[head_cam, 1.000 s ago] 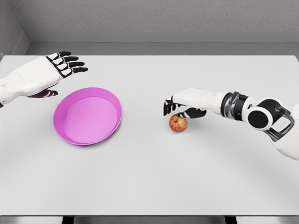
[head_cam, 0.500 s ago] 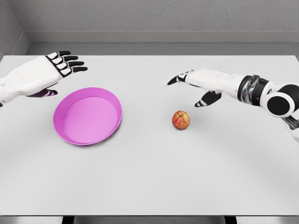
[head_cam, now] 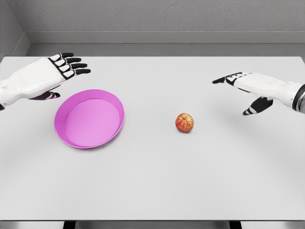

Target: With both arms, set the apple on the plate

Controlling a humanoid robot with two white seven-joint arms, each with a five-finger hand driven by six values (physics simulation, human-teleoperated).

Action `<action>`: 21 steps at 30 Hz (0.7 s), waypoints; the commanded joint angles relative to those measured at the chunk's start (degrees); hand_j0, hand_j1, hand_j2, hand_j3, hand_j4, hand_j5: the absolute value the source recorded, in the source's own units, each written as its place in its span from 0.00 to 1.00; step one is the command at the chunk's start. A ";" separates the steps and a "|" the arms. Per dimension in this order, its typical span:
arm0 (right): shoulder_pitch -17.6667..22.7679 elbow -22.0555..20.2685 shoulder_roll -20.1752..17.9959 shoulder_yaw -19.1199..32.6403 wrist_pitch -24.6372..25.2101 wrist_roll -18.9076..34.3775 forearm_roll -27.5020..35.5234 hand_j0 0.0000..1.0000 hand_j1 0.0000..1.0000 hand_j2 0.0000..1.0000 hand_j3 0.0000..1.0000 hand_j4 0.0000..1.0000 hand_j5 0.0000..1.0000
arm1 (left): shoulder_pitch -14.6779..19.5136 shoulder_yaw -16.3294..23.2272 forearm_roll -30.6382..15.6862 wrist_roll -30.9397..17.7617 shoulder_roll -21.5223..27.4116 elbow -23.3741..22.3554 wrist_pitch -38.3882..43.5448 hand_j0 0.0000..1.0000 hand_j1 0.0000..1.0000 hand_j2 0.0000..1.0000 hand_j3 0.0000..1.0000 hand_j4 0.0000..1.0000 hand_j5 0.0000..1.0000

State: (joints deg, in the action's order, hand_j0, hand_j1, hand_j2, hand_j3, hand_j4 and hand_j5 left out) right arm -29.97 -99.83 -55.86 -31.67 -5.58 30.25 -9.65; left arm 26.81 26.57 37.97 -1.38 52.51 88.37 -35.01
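A red-yellow apple (head_cam: 184,122) rests on the white table (head_cam: 157,176), right of centre, with nothing touching it. The magenta plate (head_cam: 89,118) lies to its left and holds nothing. My right hand (head_cam: 245,88) hovers up and to the right of the apple, well apart from it, fingers spread and empty. My left hand (head_cam: 59,71) floats above the plate's far left rim, palm flat, fingers extended, holding nothing.
A grey wall runs behind the table's far edge (head_cam: 157,57). The table's front edge (head_cam: 152,220) shows at the bottom of the view.
My right hand has let go of the apple and pulled back to the right, away from it. The apple shifted slightly right and now sits free. The left hand has stayed put.
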 commanded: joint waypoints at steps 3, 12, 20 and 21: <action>0.09 0.25 -1.27 1.61 -0.49 -0.01 0.16 1.00 1.00 1.00 1.00 1.00 1.00 | 3.51 4.63 1.84 -0.02 -1.62 1.28 0.01 1.00 1.00 1.00 1.00 1.00 1.00; 1.32 0.87 -1.62 3.72 -1.10 -0.01 0.16 1.00 1.00 1.00 1.00 1.00 1.00 | 20.13 28.10 7.12 -4.77 -11.64 4.09 0.01 1.00 1.00 1.00 1.00 1.00 1.00; 3.52 1.66 -2.24 7.15 -1.98 -0.01 0.25 1.00 1.00 1.00 1.00 1.00 1.00 | 30.67 41.11 6.07 -7.93 -19.55 3.30 0.01 1.00 1.00 1.00 1.00 1.00 1.00; 3.69 1.39 -2.15 7.15 -1.63 -0.01 0.25 1.00 1.00 1.00 1.00 1.00 1.00 | 31.90 42.86 4.66 -7.93 -20.25 2.60 0.01 1.00 1.00 1.00 1.00 1.00 1.00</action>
State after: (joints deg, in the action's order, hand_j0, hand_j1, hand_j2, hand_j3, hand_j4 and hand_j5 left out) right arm -26.19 -98.43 -57.95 -25.41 -7.35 30.25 -9.55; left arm 59.59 65.81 43.92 -8.84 34.14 91.58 -35.02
